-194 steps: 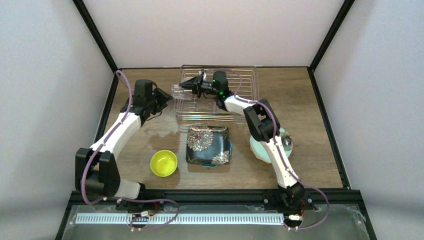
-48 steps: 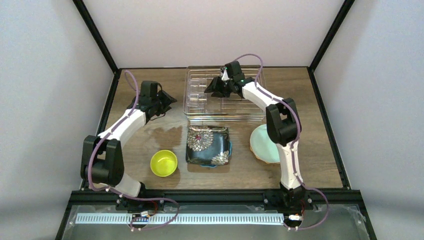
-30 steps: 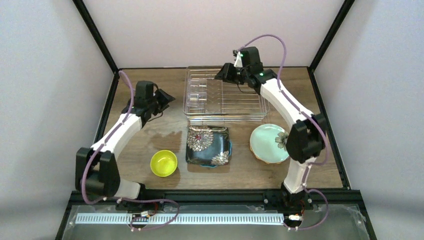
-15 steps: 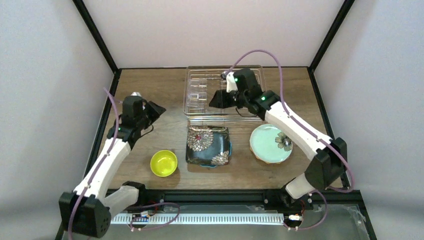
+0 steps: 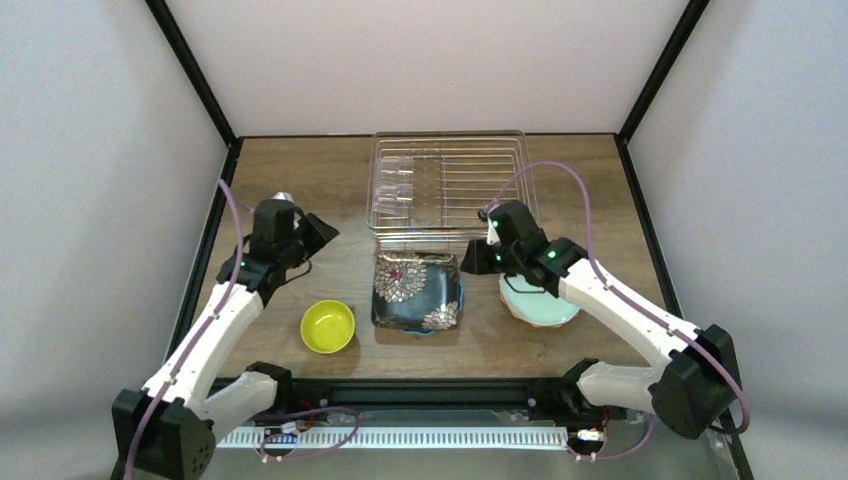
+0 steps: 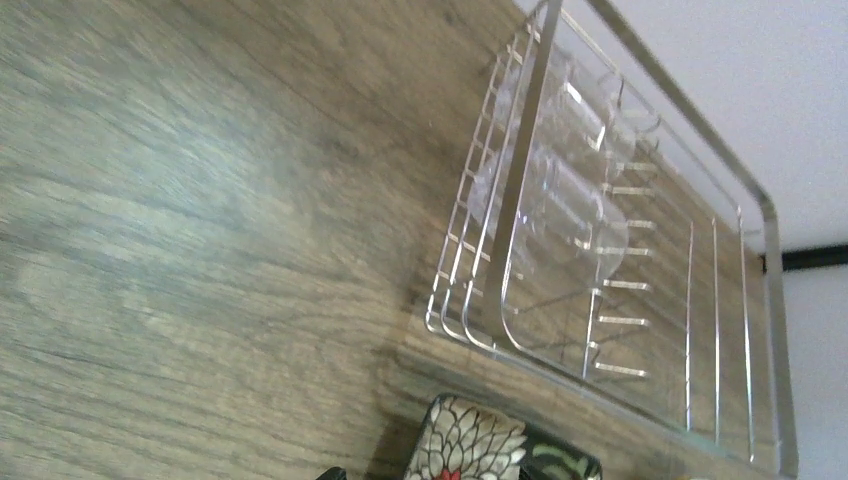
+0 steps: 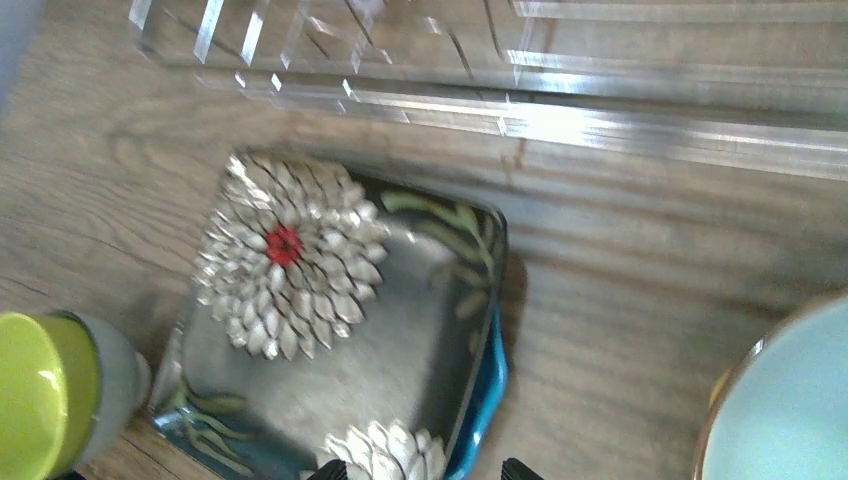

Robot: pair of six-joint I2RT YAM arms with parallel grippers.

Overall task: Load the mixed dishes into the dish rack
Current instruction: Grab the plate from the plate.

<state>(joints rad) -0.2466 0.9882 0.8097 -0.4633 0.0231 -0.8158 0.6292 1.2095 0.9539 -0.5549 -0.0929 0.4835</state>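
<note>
From above: silvery wire dish rack (image 5: 447, 133) at the far middle of the wooden table (image 5: 300, 180), with two clear glasses (image 5: 400, 190) lying on their sides in the left part. Just in front of the rack, black square floral plate (image 5: 415, 290) flat, stacked on a teal plate (image 5: 461, 296) visible only along the right edge. Small yellow-green bowl (image 5: 328, 326) upright, near the black plate's left side but apart from it. Round mint flower plate (image 5: 542, 311) to the right, half hidden under the right arm, an orange plate (image 5: 515, 312) edging out beneath. Left gripper (image 5: 322, 228) spread wide and empty, above bare wood left of the rack. Right gripper (image 5: 468, 262) between the two plate stacks, just short of the rack's near rim, holding nothing. Left wrist: rack seen slantwise, glasses inside by the prongs, corner of the black plate at the bottom; only a dark sliver of finger (image 6: 333, 473), spread unreadable here. Right wrist: fingertips (image 7: 516, 468) wide apart at the bottom edge, nothing between, over the black plate's right side; bowl at lower left, mint plate at lower right, rack's near rim across the top.
</note>
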